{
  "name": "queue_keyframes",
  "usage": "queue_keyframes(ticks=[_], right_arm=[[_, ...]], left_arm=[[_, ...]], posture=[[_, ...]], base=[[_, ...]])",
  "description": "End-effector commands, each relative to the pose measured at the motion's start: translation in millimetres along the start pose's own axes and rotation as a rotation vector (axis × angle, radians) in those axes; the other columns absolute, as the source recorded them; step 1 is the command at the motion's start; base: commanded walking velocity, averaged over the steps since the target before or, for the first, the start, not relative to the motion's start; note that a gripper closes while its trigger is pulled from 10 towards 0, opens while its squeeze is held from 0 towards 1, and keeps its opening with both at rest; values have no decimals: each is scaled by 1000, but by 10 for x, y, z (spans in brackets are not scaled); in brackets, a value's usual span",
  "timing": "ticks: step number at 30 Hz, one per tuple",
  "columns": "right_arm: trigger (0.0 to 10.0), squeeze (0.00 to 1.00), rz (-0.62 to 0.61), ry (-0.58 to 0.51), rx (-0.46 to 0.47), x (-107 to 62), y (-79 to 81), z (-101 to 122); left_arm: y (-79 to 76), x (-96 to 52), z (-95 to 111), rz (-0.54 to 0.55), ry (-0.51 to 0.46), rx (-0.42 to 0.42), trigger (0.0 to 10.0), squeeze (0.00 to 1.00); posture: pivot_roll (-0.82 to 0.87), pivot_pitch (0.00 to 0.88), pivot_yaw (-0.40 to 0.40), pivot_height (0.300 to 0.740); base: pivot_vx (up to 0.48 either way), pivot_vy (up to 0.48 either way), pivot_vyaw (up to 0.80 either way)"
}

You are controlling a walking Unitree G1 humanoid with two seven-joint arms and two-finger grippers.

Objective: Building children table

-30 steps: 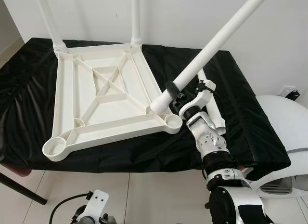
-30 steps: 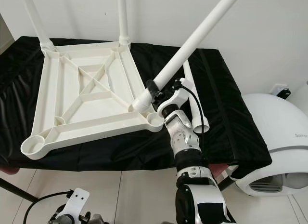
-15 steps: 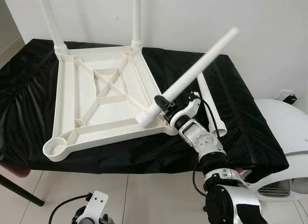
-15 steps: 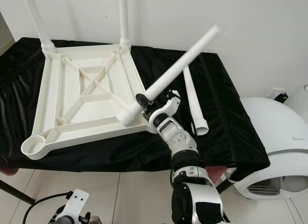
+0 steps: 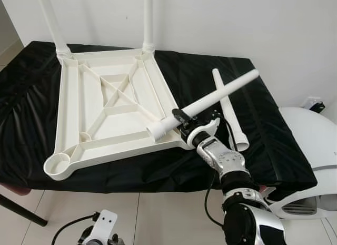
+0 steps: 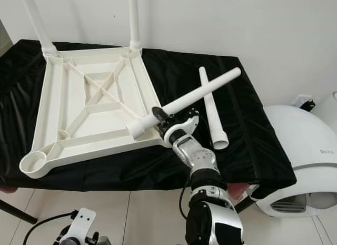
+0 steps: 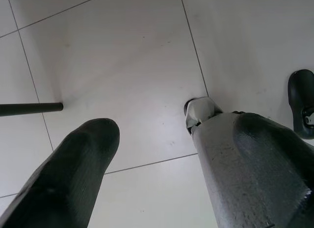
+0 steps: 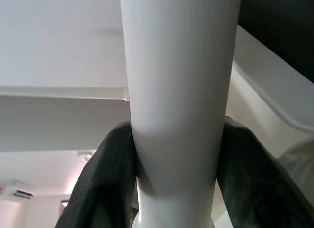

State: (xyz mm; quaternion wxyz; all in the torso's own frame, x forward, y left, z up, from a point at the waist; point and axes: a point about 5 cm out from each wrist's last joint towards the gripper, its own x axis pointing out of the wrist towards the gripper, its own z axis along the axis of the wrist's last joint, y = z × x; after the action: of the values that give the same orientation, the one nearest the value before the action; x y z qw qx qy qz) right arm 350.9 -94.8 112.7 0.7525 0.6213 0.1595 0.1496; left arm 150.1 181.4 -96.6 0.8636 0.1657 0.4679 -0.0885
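Here the white children's tabletop [image 5: 110,110] lies upside down on the black-draped counter [image 5: 31,97], ribbed underside up, with two white legs [image 5: 148,21] already standing upright in its far corner sockets and an open round socket [image 5: 58,165] at its near left corner. Above the tabletop's near right corner, the right end effector [image 5: 184,118] is clamped around a third white table leg [image 5: 210,101]; in the right wrist view its black fingers [image 8: 105,179] press against both sides of the tube. That leg is tilted low, its flared end [image 6: 135,129] over the tabletop's near edge and its other end reaching away to the right. A fourth leg [image 5: 229,110] lies flat on the black cloth just right of the tabletop, crossed under the held one. The left end effector [image 7: 147,169] hangs over the white tiled floor [image 7: 122,66], fingers spread apart.
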Motion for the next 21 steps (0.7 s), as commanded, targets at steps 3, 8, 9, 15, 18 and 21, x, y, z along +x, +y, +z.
queue_keyframes(ticks=[3, 8, 9, 15, 18, 21], right_arm=[[10000, 0, -18, 2, 115, 7, -40, -107], [10000, 0, -50, -14, 187, 16, -48, -96], [10000, 0, -50, -14, 187, 16, -48, -96], [10000, 0, -91, -16, 217, 22, -48, -77], [10000, 63, -98, -16, 225, 21, -44, -65], [10000, 216, -102, -17, 232, 18, -40, -56]], left_arm=[[-216, -146, -523, -88, 187, -6, 10000, 0], [-216, -140, -507, -83, 181, -16, 10000, 0], [-216, -140, -507, -83, 181, -16, 10000, 0], [-212, -139, -502, -79, 179, -25, 10000, 0], [-210, -138, -500, -79, 179, -26, 10000, 0], [-210, -137, -497, -79, 177, -27, 10000, 0]], posture=[[93, 37, -46, 740], [99, 43, -43, 740], [99, 43, -43, 740], [100, 50, -46, 740], [99, 51, -46, 740], [99, 51, -47, 740]], base=[[0, 0, 0], [0, 0, 0], [0, 0, 0], [0, 0, 0], [0, 0, 0], [0, 0, 0]])
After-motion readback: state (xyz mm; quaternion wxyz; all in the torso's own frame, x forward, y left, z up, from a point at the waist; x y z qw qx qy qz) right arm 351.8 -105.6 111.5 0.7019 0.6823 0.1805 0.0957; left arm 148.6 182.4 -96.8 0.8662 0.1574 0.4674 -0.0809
